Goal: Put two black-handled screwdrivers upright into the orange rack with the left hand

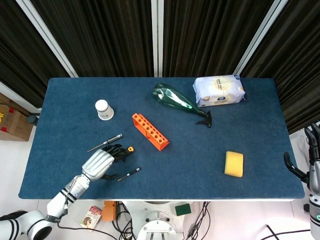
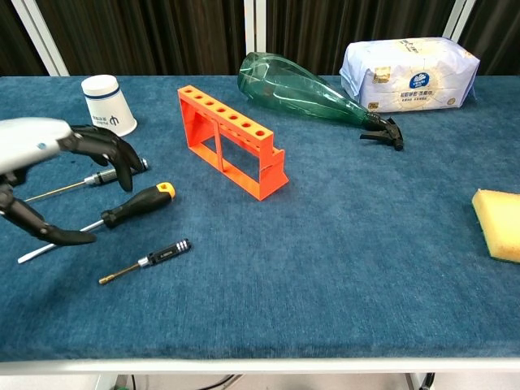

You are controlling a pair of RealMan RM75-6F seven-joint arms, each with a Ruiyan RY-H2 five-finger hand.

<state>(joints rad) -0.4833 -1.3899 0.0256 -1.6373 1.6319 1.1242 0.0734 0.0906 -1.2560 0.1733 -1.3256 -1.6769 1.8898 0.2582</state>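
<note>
Three screwdrivers lie left of the orange rack (image 1: 150,131) (image 2: 231,150). The slim grey-handled one (image 1: 106,142) (image 2: 118,171) is farthest back. A big one with a black handle and orange cap (image 1: 128,149) (image 2: 138,203) lies in the middle. The short black-handled one (image 1: 129,173) (image 2: 154,258) is nearest the front edge. My left hand (image 1: 102,162) (image 2: 57,166) hovers over the big screwdriver's shaft, fingers (image 2: 110,150) spread and thumb apart, holding nothing. My right hand (image 1: 310,165) sits off the table's right edge, holding nothing.
A white paper cup (image 1: 104,109) (image 2: 108,106) stands at the back left. A green spray bottle (image 1: 177,101) (image 2: 305,89) lies behind the rack, beside a white wipes pack (image 1: 219,90) (image 2: 410,75). A yellow sponge (image 1: 233,163) (image 2: 497,213) lies at the right.
</note>
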